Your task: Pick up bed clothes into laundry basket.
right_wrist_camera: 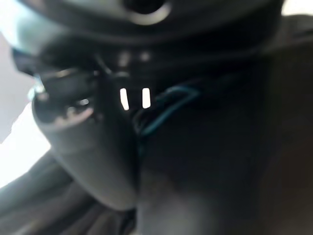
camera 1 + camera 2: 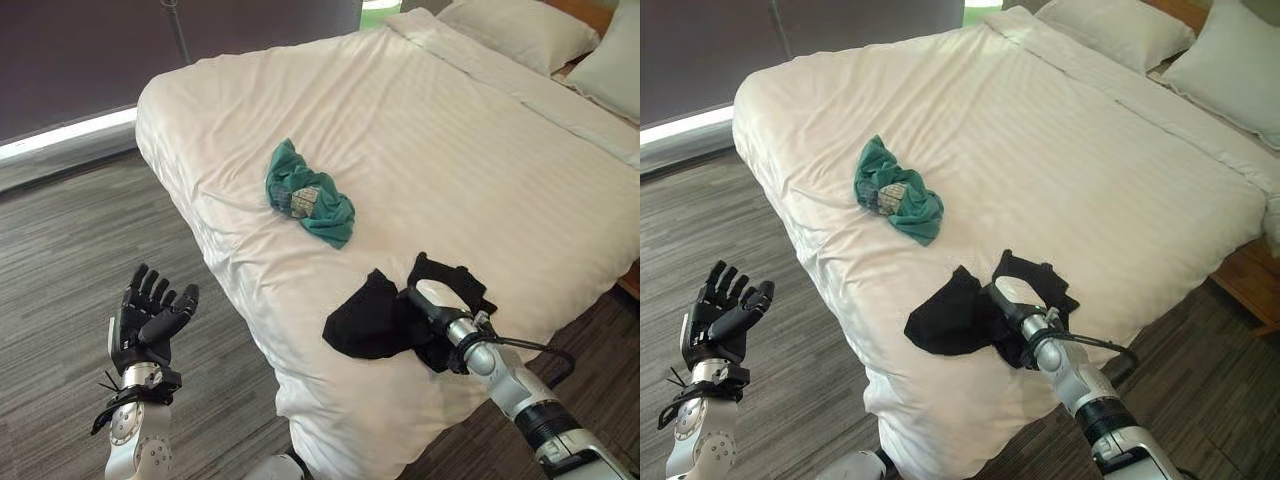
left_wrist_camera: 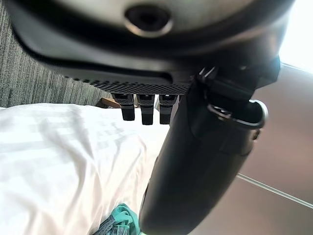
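Two garments lie on the wide bed with its white, faintly striped cotton sheet (image 2: 460, 150). The crumpled teal cloth bundle (image 2: 308, 205), with a pale checked patch in its folds, sits near the middle of the mattress; its long axis slants from the far left down toward the near right. The flat black fabric garment (image 2: 375, 318) lies close to the bed's near edge, spread roughly crosswise to that edge, with one looped part (image 2: 445, 275) lifted at its right end. The right robot hand (image 2: 1008, 300) is buried in this black cloth, dark on dark, so whether its fingers are closed on it cannot be told; its wrist view gives nothing readable. The left robot hand (image 2: 150, 315) is held up over the grey wood-grain floor (image 2: 70, 260), well apart from both garments, palm raised, fingers loosely spread and holding nothing. Two plump white pillows (image 2: 535, 30) rest at the far head of the bed.
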`<state>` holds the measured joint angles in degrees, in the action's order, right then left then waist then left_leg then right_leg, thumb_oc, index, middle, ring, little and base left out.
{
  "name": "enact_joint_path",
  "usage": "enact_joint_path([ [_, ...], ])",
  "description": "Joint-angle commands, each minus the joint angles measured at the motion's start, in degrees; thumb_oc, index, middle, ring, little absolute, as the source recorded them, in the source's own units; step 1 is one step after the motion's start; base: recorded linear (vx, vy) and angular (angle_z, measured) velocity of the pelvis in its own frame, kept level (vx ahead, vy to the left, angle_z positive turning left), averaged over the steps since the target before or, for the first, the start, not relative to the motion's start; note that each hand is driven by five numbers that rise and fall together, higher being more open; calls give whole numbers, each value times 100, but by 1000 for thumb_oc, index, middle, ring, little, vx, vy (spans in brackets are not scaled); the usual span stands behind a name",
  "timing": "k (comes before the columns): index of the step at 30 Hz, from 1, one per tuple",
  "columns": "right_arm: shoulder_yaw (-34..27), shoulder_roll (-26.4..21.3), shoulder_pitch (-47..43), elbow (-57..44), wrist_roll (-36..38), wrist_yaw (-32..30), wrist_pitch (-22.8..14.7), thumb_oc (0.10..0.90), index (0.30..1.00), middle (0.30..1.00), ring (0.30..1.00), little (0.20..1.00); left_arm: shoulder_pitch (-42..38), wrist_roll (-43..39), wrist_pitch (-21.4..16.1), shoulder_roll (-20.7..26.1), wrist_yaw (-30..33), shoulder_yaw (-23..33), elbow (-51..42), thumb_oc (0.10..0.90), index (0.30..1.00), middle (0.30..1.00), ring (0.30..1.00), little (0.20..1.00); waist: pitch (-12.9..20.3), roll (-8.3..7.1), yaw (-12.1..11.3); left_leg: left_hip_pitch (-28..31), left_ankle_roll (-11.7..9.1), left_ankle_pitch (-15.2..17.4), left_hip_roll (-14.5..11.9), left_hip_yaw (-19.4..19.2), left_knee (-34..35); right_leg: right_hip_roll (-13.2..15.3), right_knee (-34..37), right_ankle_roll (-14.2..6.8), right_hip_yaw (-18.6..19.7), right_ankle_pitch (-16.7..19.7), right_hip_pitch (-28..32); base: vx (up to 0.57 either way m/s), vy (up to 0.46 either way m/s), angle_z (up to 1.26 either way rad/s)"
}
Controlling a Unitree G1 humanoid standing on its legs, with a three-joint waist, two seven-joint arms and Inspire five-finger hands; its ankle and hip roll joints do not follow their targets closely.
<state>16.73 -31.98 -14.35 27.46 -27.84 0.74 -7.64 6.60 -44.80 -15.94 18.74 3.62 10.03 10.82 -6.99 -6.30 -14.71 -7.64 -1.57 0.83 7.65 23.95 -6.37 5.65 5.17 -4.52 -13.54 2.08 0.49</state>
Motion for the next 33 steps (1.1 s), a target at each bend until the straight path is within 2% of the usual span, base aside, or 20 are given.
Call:
enact_joint_path([
  [1,-11,-234,776,-108,468,-18,112,400,300,300,300,300,-307,250,-663,109,49,490,-477,800,900,900,900,900,422,315,245,363,-75,-518,-96,150,1137,-177,-321,-227,98,-557,92,-1,-15,-7],
  [9,-647,-304,1158,-769,868,-142,9,400,300,300,300,300,-427,405,-650,84,73,448,-408,800,900,900,900,900,259,326,347,361,-176,-543,-155,220,1004,-201,-622,-116,0,-759,65,-40,-37,-2],
  [10,-735,-419,1047,-762,983,-268,-28,400,300,300,300,300,-545,354,-664,92,27,398,-463,800,900,900,900,900,-90,291,346,-111,-373,-334,-61,-188,-239,-18,-714,-119,11,-712,16,-203,25,23],
  [11,-741,-422,1033,-754,984,-270,-32,400,300,300,300,300,-563,352,-665,90,24,397,-458,800,900,900,900,900,-81,297,343,-182,-366,-330,-42,-196,-311,-13,-713,-131,13,-683,-22,-300,100,25],
  [12,-697,-434,822,-701,1064,-330,-39,400,300,300,300,300,-582,204,-725,-32,0,454,-565,800,900,900,900,900,-240,188,282,-202,-329,-211,-173,-551,-1322,120,-822,-97,210,-580,-158,-143,86,23],
  [13,-696,-435,806,-694,1066,-332,-39,400,300,300,300,300,-591,206,-723,-35,1,459,-568,800,900,900,900,900,-238,193,257,-251,-322,-203,-173,-584,-1377,118,-828,-104,241,-558,-195,-204,114,-7],
  [14,-676,-376,708,-619,1175,-353,-18,400,300,300,300,300,-605,32,-792,-156,38,564,-642,800,900,900,900,900,-317,0,238,-404,-186,-270,-532,-631,-1937,285,-836,-99,402,-480,-247,-88,62,-32],
  [15,-667,-372,696,-613,1178,-354,-17,400,300,300,300,300,-603,25,-791,-152,33,574,-644,800,900,900,900,900,-319,14,216,-425,-181,-222,-549,-655,-2004,264,-851,-100,429,-490,-257,-91,105,-76],
  [16,-699,-345,685,-587,1246,-372,3,400,300,300,300,300,-584,-65,-823,-209,61,660,-712,800,900,900,900,900,-319,-35,261,-450,-129,-298,-880,-594,-2181,336,-913,-133,546,-500,-305,-17,162,-72],
  [17,-715,-314,709,-619,1299,-361,-2,400,300,300,300,300,-565,-157,-865,-243,104,763,-719,800,900,900,900,900,-269,-25,350,-345,-132,-412,-1236,-544,-1965,381,-997,-195,641,-537,-359,23,258,-68],
  [18,-706,-324,761,-660,1313,-316,-2,400,300,300,300,300,-533,-221,-932,-275,130,865,-804,800,900,900,900,900,-172,38,434,50,-242,-607,-1749,-613,-1405,390,-1143,-251,729,-631,-410,46,347,-28],
  [21,-692,-481,912,-695,1271,-172,-11,400,300,300,300,300,-480,-153,-941,-182,131,911,-897,800,900,900,900,900,75,262,618,577,-640,-1537,-2862,-649,-26,719,-1864,-493,854,-865,-791,5,512,-10],
  [22,-729,-564,971,-635,1250,-151,-8,400,300,300,300,300,-506,-111,-927,-134,135,877,-926,800,900,900,900,900,135,333,668,582,-763,-1774,-3022,-571,331,872,-2192,-600,924,-965,-954,-56,513,-7],
  [25,-862,-732,1083,-539,1258,-133,-14,400,300,300,300,300,-620,-256,-952,-74,16,851,-896,800,900,900,900,900,329,478,768,596,-1148,-1910,-3256,-456,955,1306,-2674,-897,1111,-1025,-1251,-131,625,18],
  [26,-1004,-672,1202,-568,1260,-171,23,400,300,300,300,300,-679,-244,-915,2,4,828,-891,800,900,900,900,900,418,551,818,680,-1274,-1700,-3274,-435,1061,1579,-2773,-1048,1232,-934,-1368,-159,579,10],
  [27,-1016,-668,1216,-579,1258,-169,28,400,300,300,300,300,-683,-245,-916,8,3,820,-886,800,900,900,900,900,420,540,803,678,-1274,-1689,-3265,-444,1049,1584,-2790,-1048,1247,-941,-1385,-184,576,16],
  [28,-1145,-607,1303,-637,1276,-202,46,400,300,300,300,300,-700,-204,-903,97,5,829,-913,800,900,900,900,900,465,580,825,759,-1320,-1401,-3223,-392,1008,1668,-2804,-1048,1349,-829,-1460,-139,366,11],
  [30,-1327,-494,1384,-604,1304,-207,105,400,300,300,300,300,-793,-119,-866,326,-21,864,-820,800,900,900,900,900,509,597,912,771,-1329,-320,-3152,-591,702,1864,-2376,-1048,1433,-384,-1280,-204,551,-10],
  [32,-1502,-382,1528,-697,1216,-266,217,400,300,300,300,300,-831,115,-777,514,-33,718,-667,800,900,900,900,900,528,551,1021,864,-1215,443,-2829,-788,469,2220,-1263,-1048,1392,691,-882,-172,610,-18],
  [33,-1583,-339,1572,-633,1275,-322,233,400,300,300,300,300,-790,222,-750,619,-30,672,-535,800,900,900,900,900,510,522,1064,872,-1132,589,-2619,-841,439,2397,-949,-1048,1398,1522,-891,-166,660,-11],
])
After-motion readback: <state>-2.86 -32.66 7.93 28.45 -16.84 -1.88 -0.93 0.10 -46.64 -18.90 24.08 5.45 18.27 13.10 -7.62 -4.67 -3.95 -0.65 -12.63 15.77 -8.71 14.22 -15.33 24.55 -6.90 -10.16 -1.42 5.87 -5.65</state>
